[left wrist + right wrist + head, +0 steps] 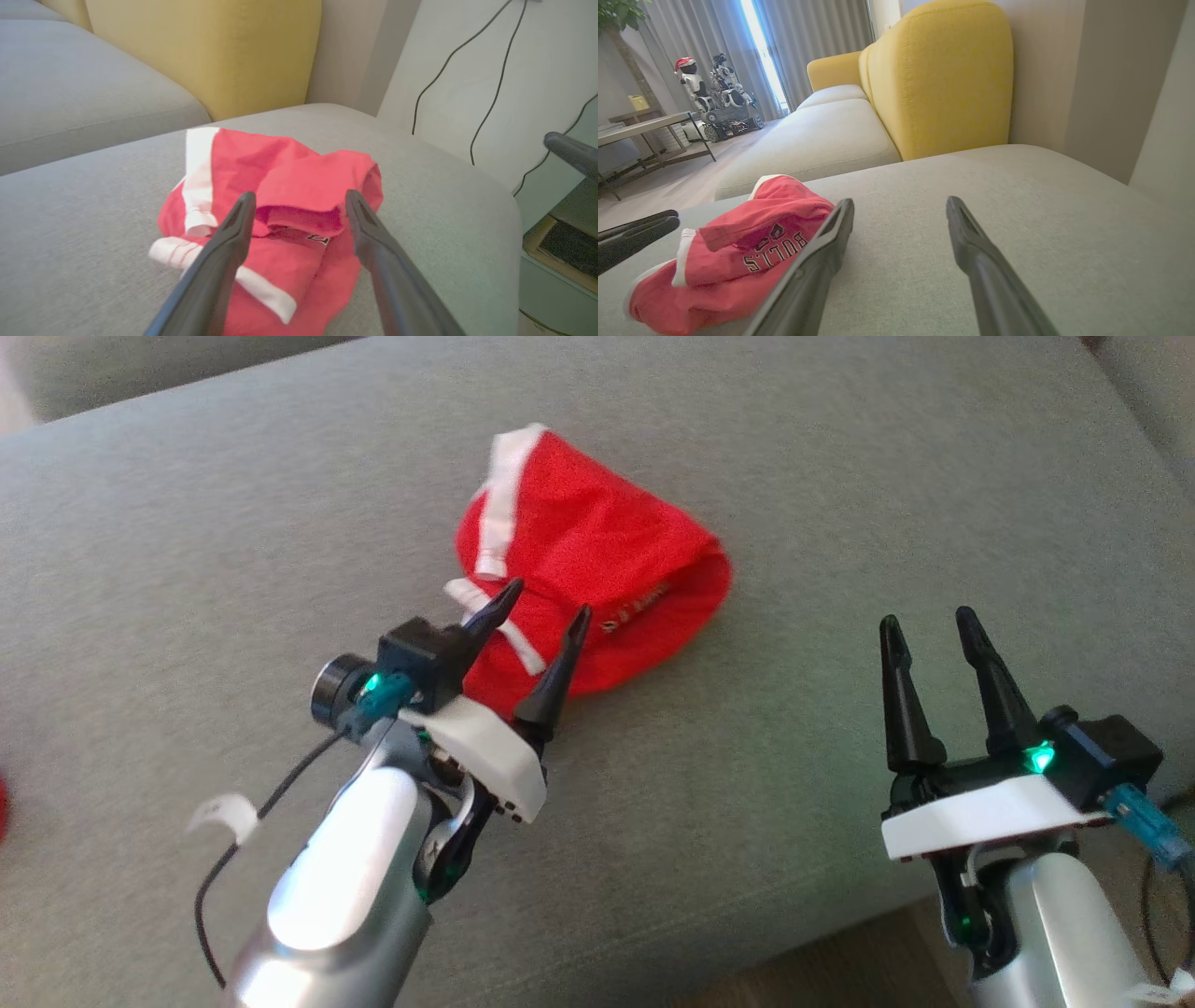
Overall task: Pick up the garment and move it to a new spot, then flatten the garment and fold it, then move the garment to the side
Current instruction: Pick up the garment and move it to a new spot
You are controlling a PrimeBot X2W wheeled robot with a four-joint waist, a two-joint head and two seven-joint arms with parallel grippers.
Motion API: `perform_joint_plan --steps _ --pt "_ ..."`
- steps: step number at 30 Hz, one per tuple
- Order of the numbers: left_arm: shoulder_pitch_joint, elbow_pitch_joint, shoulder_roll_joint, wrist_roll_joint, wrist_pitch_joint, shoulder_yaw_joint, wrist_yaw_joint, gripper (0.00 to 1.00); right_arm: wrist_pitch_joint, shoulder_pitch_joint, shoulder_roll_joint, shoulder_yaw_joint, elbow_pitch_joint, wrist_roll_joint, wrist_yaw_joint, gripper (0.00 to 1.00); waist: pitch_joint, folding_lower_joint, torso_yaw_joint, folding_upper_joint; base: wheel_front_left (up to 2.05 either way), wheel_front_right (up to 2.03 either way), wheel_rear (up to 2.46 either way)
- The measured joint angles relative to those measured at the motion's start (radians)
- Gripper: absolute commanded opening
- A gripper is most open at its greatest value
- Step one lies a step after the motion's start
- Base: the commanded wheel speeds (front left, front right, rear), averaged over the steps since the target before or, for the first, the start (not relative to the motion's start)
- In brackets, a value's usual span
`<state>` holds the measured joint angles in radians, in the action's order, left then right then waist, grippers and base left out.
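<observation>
The garment (597, 551) is a red piece with white stripes, lying folded and bunched on the grey sofa cushion (840, 476). My left gripper (541, 630) hovers at its near edge with both fingers spread and nothing between them. Through the left wrist view, the garment (299, 186) lies just past the open left gripper (299, 205). My right gripper (929, 625) stands open to the right of the cloth, well apart from it. In the right wrist view the garment (738, 252), with dark lettering, lies left of the open right gripper (899, 207).
The cushion's front edge (794, 943) runs near my arms, with wooden floor (840, 971) below. A yellow backrest (934, 79) rises behind the seat. Cables (467, 70) hang on the wall at the right. A low table (644, 130) and another robot (714, 93) stand across the room.
</observation>
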<state>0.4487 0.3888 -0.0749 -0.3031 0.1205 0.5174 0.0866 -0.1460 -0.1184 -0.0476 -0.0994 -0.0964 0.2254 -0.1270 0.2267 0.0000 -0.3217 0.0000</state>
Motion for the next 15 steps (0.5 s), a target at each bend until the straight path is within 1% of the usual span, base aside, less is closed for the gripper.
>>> perform_joint_plan --steps 3,7,12,15 --pt "-0.027 -0.019 -0.001 0.001 0.04 -0.011 -0.031 1.0 0.008 -0.001 0.0 0.001 0.003 -0.012 0.0 1.0 -0.017 0.0 0.042 0.0 0.0 0.0 0.0" --pt "-0.063 -0.067 -0.006 -0.009 0.096 -0.051 -0.071 1.0 0.032 0.0 0.0 0.003 0.009 -0.026 0.0 1.0 -0.044 0.0 0.101 0.0 0.0 0.0 0.0" --pt "-0.127 -0.113 -0.023 -0.019 0.12 -0.116 -0.122 1.0 0.054 0.004 0.0 0.0 0.018 -0.038 0.0 1.0 -0.081 0.0 0.167 0.0 0.0 0.0 0.0" --pt "-0.177 -0.137 -0.046 -0.037 0.127 -0.166 -0.141 1.0 0.065 0.011 0.0 0.001 0.02 -0.043 0.0 1.0 -0.103 0.0 0.202 0.0 0.0 0.0 0.0"
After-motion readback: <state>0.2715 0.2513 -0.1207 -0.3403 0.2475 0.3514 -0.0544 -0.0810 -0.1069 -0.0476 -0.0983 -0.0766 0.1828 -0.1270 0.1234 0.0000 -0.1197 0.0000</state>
